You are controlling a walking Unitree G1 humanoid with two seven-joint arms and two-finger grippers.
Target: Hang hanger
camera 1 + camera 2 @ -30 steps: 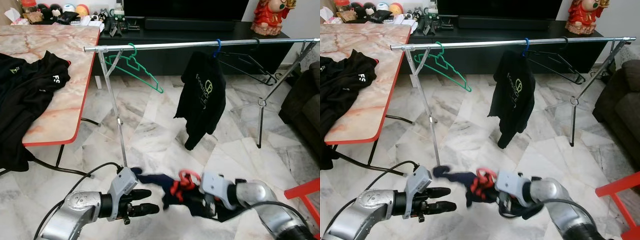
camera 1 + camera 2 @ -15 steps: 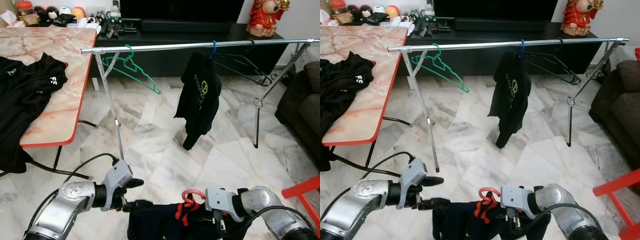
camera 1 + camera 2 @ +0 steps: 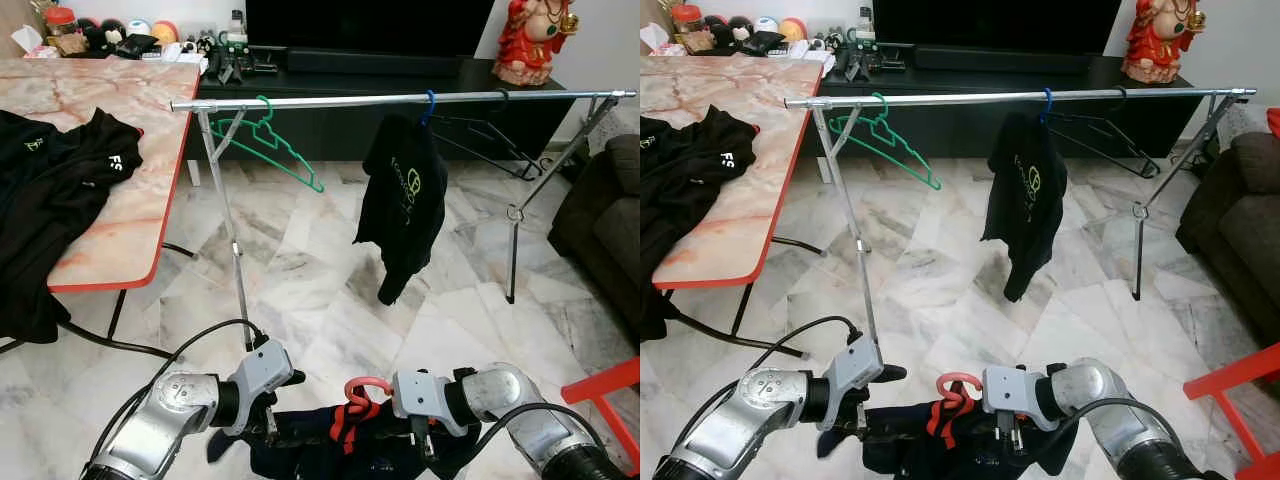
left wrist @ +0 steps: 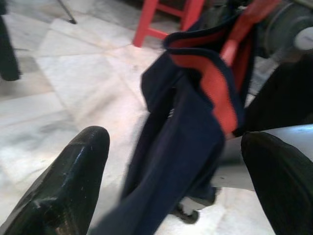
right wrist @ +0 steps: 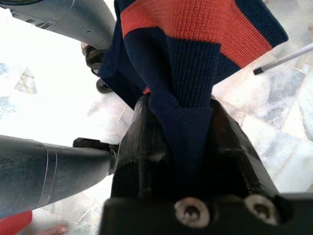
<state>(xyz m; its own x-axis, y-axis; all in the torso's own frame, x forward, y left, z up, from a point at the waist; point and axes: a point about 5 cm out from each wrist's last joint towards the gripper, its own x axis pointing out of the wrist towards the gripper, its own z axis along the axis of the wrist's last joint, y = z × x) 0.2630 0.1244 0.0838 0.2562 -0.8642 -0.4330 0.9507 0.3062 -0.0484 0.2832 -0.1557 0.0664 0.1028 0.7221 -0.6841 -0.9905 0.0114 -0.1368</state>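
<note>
Taking the silver clothes rail (image 3: 400, 98) as the landmark: to its left stands a marble-topped table (image 3: 120, 215) with a red edge, and a black garment (image 3: 45, 190) lies draped over that table's near corner. On the rail itself, near its left end, hangs an empty green hanger (image 3: 275, 150); toward the middle a black hoodie (image 3: 408, 205) hangs from a blue hook, and further right are empty black hangers (image 3: 490, 140). In front of the rail, up in the air and well clear of the floor, both arms meet at a navy garment with orange trim (image 3: 345, 440). A red hanger hook (image 3: 365, 388) sticks up from its collar. The left gripper (image 4: 171, 181) has its fingers spread wide apart, one either side of the hanging cloth; the left wrist view shows the fabric passing between them, though it is too blurred to tell whether they touch it. The right gripper (image 5: 182, 147) is clenched tight on a fold of the knit fabric, which the right wrist view shows pinched between its black fingers (image 5: 142, 142). Right of the rail sits a dark sofa (image 3: 605, 230), and a red stool (image 3: 605, 385) near the right arm.
</note>
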